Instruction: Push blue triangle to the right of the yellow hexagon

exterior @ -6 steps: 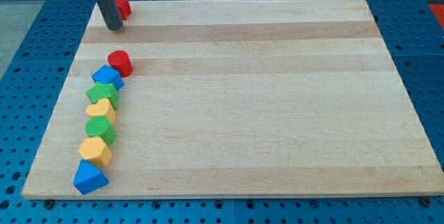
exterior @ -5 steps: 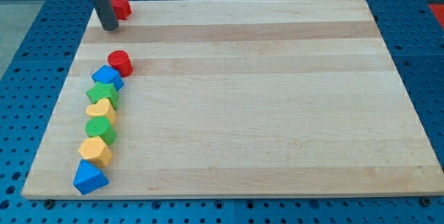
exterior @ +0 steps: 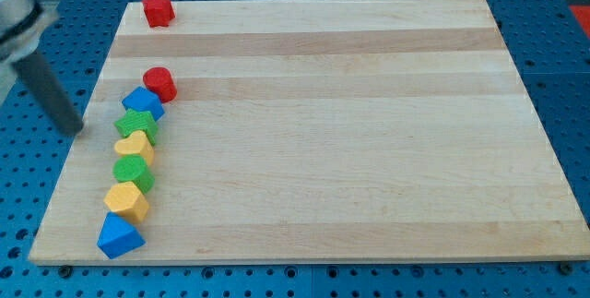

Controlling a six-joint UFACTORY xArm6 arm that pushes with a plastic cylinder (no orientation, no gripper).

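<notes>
The blue triangle lies at the bottom left corner of the wooden board, at the low end of a line of blocks along the left edge. The yellow hexagon touches it just above. My tip is off the board's left edge, over the blue pegboard, level with the green block and left of it. It touches no block.
Up the line from the hexagon stand a green block, a yellow heart-like block, the other green block, a blue block and a red cylinder. A red block sits at the board's top left corner.
My tip has swept from beside the red block at the top left corner down and to the left, off the board's edge. No block has moved.
</notes>
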